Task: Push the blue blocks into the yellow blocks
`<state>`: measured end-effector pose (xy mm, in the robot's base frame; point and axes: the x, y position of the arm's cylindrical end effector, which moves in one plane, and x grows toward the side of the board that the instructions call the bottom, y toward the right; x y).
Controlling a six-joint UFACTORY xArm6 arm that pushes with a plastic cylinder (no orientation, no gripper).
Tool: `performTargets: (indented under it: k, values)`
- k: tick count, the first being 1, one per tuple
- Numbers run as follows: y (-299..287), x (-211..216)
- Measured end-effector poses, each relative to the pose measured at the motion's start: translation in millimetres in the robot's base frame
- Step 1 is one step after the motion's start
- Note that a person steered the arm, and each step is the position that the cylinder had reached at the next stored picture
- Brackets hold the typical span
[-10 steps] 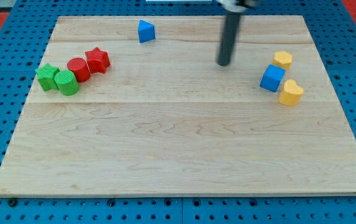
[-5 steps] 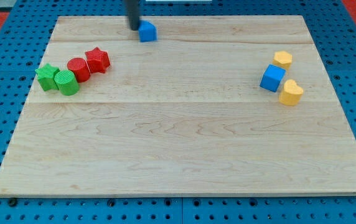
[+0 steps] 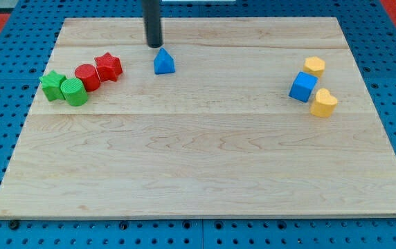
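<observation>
Two blue blocks [image 3: 164, 62], two yellow blocks [image 3: 314, 66], my tip [image 3: 154, 45] near one

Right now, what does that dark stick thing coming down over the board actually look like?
It is a plain, straight, round rod, dark grey to black, smooth and unmarked, with no cables, labels or claws showing. Its upper part runs out of the view's top, so the arm itself is unseen. My tip is blunt and flat.
</observation>
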<state>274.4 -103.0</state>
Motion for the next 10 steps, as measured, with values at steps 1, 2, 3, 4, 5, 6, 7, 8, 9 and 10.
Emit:
performTargets:
  k: [1, 2, 3, 4, 5, 6, 7, 8, 9, 10]
  values:
    - [10, 31]
    - [118, 79]
    - [208, 83]
    - [183, 92]
    - [100, 87]
    - [59, 110]
    - [69, 151]
    - [138, 147]
    - [155, 146]
    - [141, 127]
